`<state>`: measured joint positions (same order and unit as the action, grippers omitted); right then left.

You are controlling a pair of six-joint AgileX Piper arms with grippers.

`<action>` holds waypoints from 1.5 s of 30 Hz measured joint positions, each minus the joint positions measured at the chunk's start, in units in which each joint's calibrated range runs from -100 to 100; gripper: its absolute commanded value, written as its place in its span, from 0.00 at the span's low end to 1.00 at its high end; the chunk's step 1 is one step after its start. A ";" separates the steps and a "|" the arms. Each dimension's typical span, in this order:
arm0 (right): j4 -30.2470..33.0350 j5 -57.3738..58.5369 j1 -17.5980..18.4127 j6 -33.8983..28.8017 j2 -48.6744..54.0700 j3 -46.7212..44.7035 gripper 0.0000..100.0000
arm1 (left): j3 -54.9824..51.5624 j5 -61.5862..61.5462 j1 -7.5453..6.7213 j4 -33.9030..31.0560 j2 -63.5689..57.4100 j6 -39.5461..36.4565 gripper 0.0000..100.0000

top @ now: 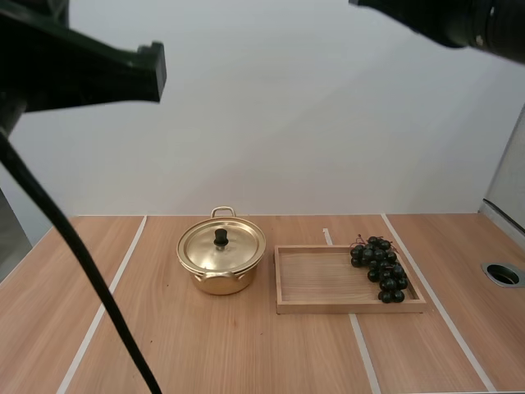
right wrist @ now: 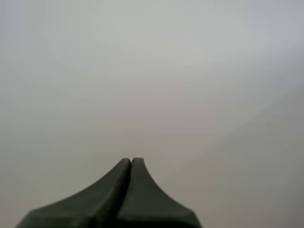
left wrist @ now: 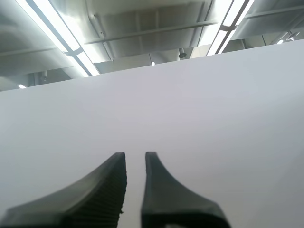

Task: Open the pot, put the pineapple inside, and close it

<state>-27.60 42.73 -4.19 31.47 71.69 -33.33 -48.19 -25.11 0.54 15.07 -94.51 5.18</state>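
Gold pot (top: 221, 283) stands mid-table (top: 205, 353), lid (top: 238, 248) on. Just beside it, to its right, is a wooden tray (top: 316, 279). A bunch of grapes (top: 380, 267) lies at the tray's right end. The left gripper (left wrist: 135, 156) has its fingers slightly spread, holding nothing. The right gripper (right wrist: 131, 161) has its fingers pressed together, empty.

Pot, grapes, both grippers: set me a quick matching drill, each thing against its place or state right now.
Things:
1. lid
2. grapes
3. left gripper
4. right gripper

Places or states:
A. fingers together, holding nothing
B. in the tray, at its right end
C. sitting on the pot
D. fingers slightly apart, holding nothing

Pairs: 1-C, 2-B, 3-D, 4-A.
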 measured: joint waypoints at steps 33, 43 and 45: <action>6.20 -2.19 0.07 3.31 26.81 -47.11 0.18 | -37.84 -3.87 -2.11 -29.94 -5.19 -25.46 0.00; 9.76 -12.04 0.30 2.35 26.74 -60.47 0.17 | -50.48 0.08 -2.11 -30.02 -5.07 -25.46 0.00; 8.84 -12.04 0.48 0.74 26.74 -60.98 0.17 | -51.45 -0.70 -2.11 -30.02 -5.07 -25.46 0.00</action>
<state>-18.77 30.69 -3.71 32.21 98.43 -94.31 -99.64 -25.81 -1.57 -14.95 -99.59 -20.28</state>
